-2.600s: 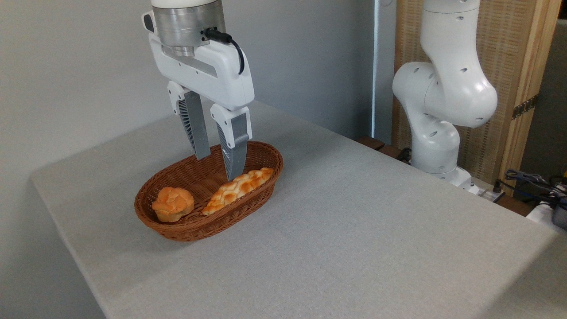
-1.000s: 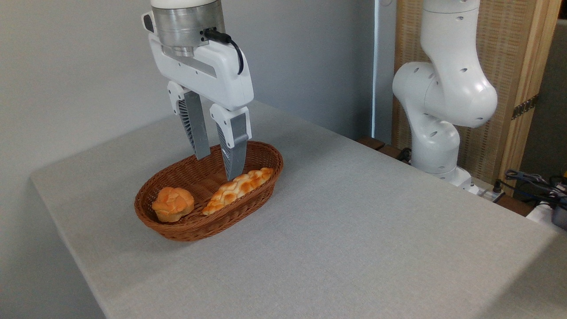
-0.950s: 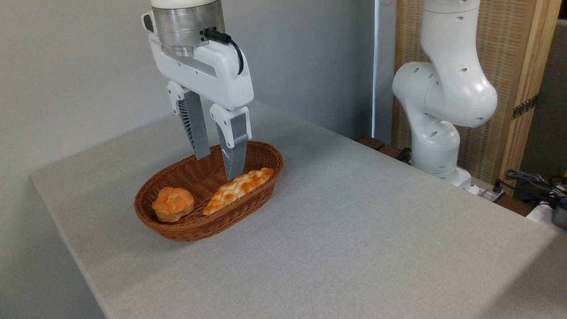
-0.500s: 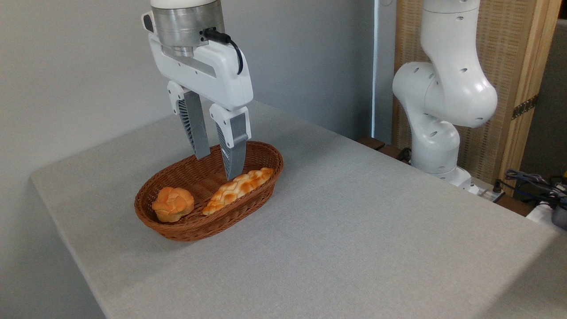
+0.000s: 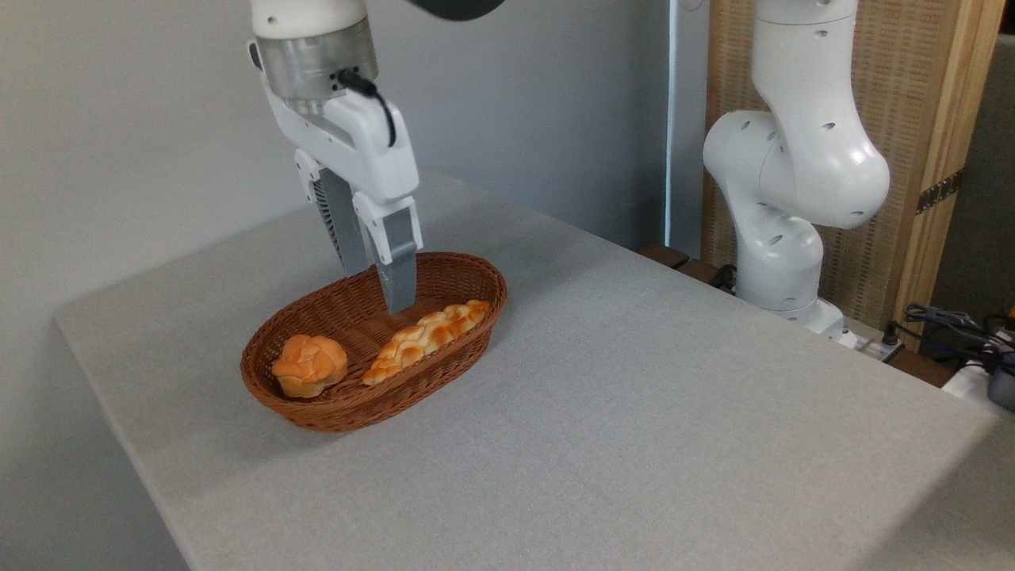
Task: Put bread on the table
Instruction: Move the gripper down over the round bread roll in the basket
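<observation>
hand (image 5: 377,289) turned and shifted left, bread (image 5: 309,365) unmoved

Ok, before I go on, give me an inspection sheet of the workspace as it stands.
Surface: grey table, bare apart from the basket.
Job's things: round bread lying in the wicker basket, at its left end.
Clutter: long braided loaf beside it in the basket.
Grippers: gripper above the basket's middle, empty, fingers fully open.
Cables: black cable at the wrist; cables off the table, right.
Surroundings: robot base, wooden screen, grey wall.
</observation>
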